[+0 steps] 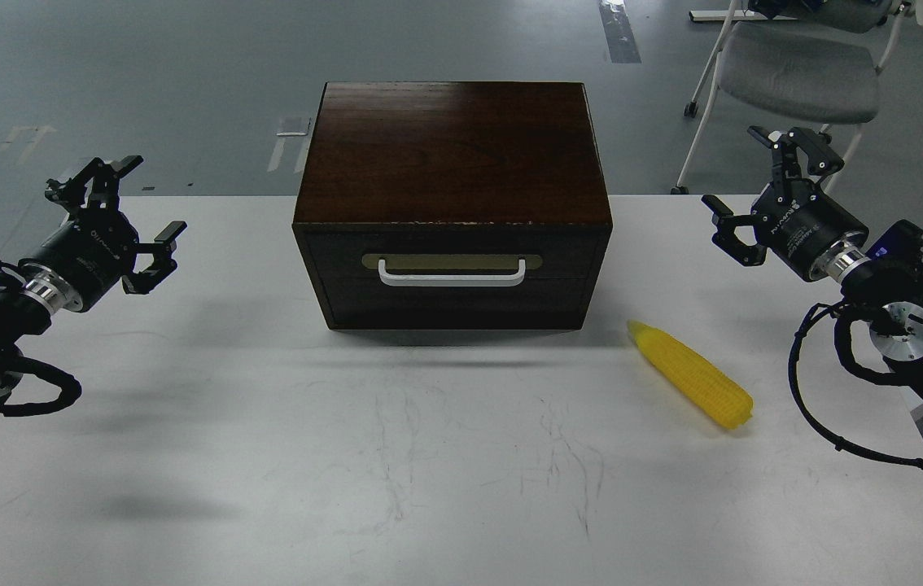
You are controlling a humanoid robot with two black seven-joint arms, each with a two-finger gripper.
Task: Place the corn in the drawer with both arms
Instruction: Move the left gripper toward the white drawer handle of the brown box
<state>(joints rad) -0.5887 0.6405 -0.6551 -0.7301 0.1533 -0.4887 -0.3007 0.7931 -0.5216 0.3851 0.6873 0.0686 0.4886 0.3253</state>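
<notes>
The yellow corn (693,377) lies flat on the white table, right of the dark brown cabinet (452,155), its pointed end toward the box. The drawer (452,275) is pushed in, its tan plate and white bar handle (452,273) facing me. My left gripper (136,207) hovers open at the far left, level with the drawer front and well clear of it. At the far right my right gripper (763,187) also stands open, above and behind the corn. Neither holds anything.
The white table (396,456) stretches wide in front of the cabinet, with faint scratches. A grey chair (795,65) stands on the floor behind the table at the right. The table's right edge runs close under my right arm.
</notes>
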